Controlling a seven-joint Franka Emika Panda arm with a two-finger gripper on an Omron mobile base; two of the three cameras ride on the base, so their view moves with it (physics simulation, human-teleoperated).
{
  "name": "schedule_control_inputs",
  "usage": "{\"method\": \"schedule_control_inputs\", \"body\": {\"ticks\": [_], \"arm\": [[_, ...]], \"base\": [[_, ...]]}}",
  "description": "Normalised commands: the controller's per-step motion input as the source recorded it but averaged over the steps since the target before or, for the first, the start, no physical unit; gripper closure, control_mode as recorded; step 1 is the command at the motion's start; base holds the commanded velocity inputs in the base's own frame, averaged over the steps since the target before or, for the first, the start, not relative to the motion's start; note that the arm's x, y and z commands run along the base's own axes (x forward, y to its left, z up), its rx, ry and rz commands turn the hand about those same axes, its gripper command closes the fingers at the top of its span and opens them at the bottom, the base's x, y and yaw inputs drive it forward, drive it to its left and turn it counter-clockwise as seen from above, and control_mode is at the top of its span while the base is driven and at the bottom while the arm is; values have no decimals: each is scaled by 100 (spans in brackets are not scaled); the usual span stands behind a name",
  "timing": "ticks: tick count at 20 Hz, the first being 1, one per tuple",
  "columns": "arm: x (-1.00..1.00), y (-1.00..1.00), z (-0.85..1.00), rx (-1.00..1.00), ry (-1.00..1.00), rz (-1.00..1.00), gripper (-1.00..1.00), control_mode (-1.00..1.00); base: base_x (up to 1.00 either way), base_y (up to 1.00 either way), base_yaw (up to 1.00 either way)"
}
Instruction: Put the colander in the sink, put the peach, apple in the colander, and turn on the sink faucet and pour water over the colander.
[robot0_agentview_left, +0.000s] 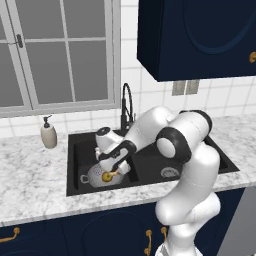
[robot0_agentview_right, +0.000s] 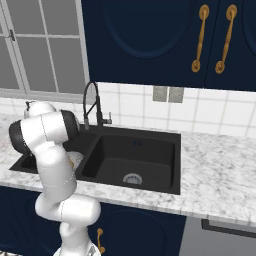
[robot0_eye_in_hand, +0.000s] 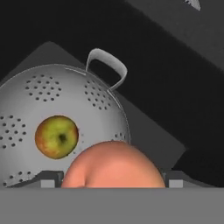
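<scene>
Down in the left basin of the sink (robot0_agentview_left: 75, 165), the colander (robot0_eye_in_hand: 57, 109) sits with the apple (robot0_eye_in_hand: 57, 136) already inside. To its right, my fingers (robot0_eye_in_hand: 113, 181) stand wide, clamped on the peach (robot0_eye_in_hand: 114, 165), which hangs over the colander's near rim; I judge the bowl lies just ahead and left.

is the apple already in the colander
Yes, in the hand view the apple lies on the inside of the colander, while the peach sits between the gripper's fingers above it.
</scene>
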Motion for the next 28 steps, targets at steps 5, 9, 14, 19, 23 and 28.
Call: {"method": "schedule_control_inputs", "body": {"ticks": [5, 9, 14, 19, 23, 28], "arm": [[68, 20, -53, 0, 3, 0, 100, -100], [54, 36, -54, 0, 5, 0, 100, -100], [64, 9, -18, 0, 2, 0, 100, -100], [33, 0, -1, 0, 0, 0, -100, -100], [0, 0, 0, 0, 0, 0, -100, -100], [-19, -16, 0, 0, -1, 0, -100, -100]], "base": [[0, 0, 0], [0, 0, 0], [0, 0, 0], [0, 0, 0], [0, 0, 0], [0, 0, 0]]}}
